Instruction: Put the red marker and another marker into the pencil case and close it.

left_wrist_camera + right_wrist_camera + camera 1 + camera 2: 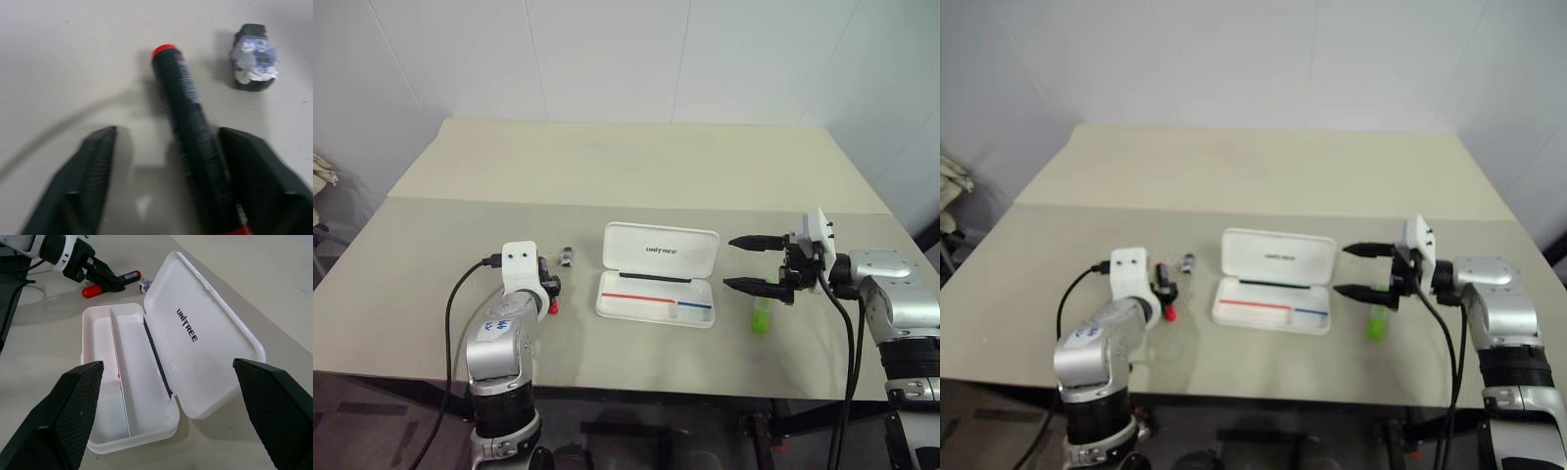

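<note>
Left gripper (161, 181): was set low over the table, fingers spread to either side of the red marker (188, 127), not yet clamped on it.
Red marker: was found lying flat on the table (431, 294), left of the case, outside it.
Lime-green marker (762, 315): was seen lying on the table just right of the case, under the right gripper.
Right gripper (751, 263): was held wide apart, grasping nothing.
Pencil case (656, 294): was left open, lid (663, 250) laid back, tray bare of markers.
Small clip-like piece (567, 257): was seen lying beyond the red marker.
Progress: nothing was stowed; both markers and the closing were judged outstanding.
</note>
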`<state>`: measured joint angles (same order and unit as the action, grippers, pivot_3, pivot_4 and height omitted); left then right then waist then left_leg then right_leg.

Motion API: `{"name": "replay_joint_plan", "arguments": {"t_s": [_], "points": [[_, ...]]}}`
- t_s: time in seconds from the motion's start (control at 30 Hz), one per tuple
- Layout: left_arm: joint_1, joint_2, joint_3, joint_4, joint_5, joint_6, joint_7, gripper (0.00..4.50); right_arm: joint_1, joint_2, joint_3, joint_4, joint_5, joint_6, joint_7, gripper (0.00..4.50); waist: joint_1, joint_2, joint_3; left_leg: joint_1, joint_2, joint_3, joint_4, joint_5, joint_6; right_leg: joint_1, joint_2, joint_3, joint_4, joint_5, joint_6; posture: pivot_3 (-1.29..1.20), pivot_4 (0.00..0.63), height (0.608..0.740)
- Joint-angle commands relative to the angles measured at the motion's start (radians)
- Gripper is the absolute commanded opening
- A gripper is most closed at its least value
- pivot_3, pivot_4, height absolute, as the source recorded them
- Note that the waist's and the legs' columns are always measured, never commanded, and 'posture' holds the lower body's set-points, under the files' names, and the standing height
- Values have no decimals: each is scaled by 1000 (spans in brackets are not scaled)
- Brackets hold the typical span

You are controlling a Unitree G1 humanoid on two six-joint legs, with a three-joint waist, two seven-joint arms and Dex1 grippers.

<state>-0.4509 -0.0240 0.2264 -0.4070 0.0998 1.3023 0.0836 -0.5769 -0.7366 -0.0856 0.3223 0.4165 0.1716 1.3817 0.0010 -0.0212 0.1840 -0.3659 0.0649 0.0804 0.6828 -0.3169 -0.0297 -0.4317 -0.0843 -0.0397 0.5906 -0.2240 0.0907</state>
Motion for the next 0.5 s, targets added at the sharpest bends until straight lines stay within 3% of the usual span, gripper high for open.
{"name": "replay_joint_plan", "arguments": {"t_s": [0.03,0.2,0.37,0.5], "points": [[4,-6,-11,27,-32,-9,-21,1989,-18,-13,-21,-13,2,-20,-6,4500,1,0,0,0,0,0,0,0,0,1,0,0,-1,0,0,0,150,740],[5,-9,0,15,-32,-16,-15,582,-40,-6,-15,9,-10,-31,-6,4500,1,0,0,0,0,-1,0,-1,1,1,0,-1,-2,0,1,0,150,740],[-10,34,-9,-57,-51,17,-49,583,-57,-2,-11,25,-15,-37,-3,4500,0,0,0,-1,0,-1,0,-1,1,0,0,-1,-2,0,1,0,150,740],[-38,141,-4,-120,-89,55,-122,583,-54,-6,-16,21,-10,-32,2,4500,-3,-1,0,-3,0,-2,-1,-1,0,-1,0,-2,-1,0,0,0,150,740]]}}
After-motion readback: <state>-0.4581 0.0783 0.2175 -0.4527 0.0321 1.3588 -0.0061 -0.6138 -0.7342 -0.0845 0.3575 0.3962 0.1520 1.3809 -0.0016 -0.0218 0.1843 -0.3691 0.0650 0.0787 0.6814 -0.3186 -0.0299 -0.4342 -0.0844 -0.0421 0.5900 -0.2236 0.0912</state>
